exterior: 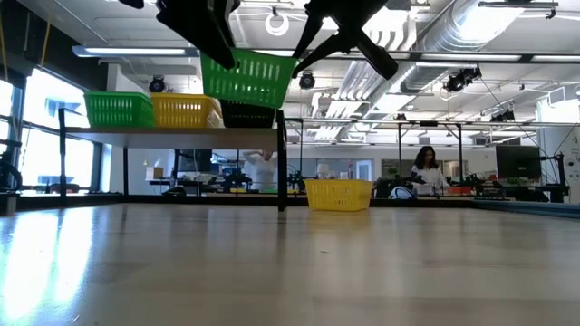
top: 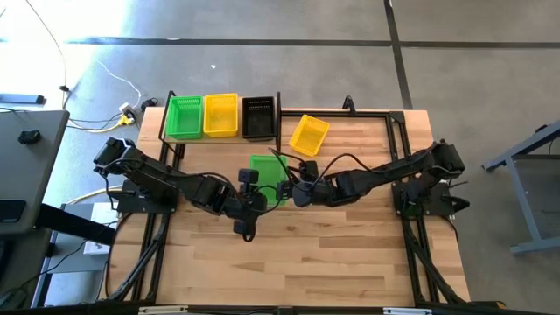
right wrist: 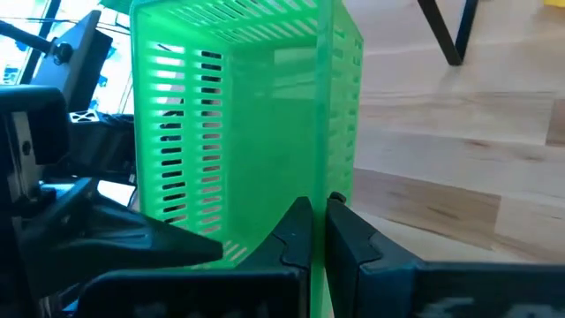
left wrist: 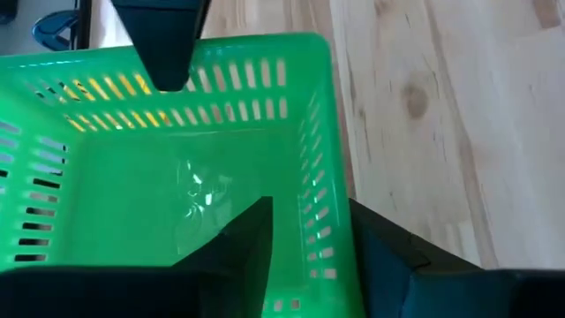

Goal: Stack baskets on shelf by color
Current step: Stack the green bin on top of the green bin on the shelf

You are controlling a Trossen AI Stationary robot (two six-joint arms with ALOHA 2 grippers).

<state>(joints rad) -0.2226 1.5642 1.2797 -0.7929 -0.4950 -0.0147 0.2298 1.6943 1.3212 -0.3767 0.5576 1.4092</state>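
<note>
The right gripper clamps one wall, and the left (top: pixel 259 199) is closing on another, of our empty, half-hidden green basket (top: pixel 264 168) above the table (top: pixel 350 254).

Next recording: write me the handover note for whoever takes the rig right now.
Left gripper: fingers straddle one wall of the raised green basket; grip looks loose.
Right gripper: shut on that basket's adjoining wall.
The raised basket hangs tilted above mid-table, in front of the shelf.
On the shelf, left to right in the high view: one green basket, one yellow basket, one black basket.
A second yellow basket sits on the table beside the shelf.
Done: three colours started.
Left: stack the raised basket on green, the loose yellow on yellow. No other baskets in view.
</note>
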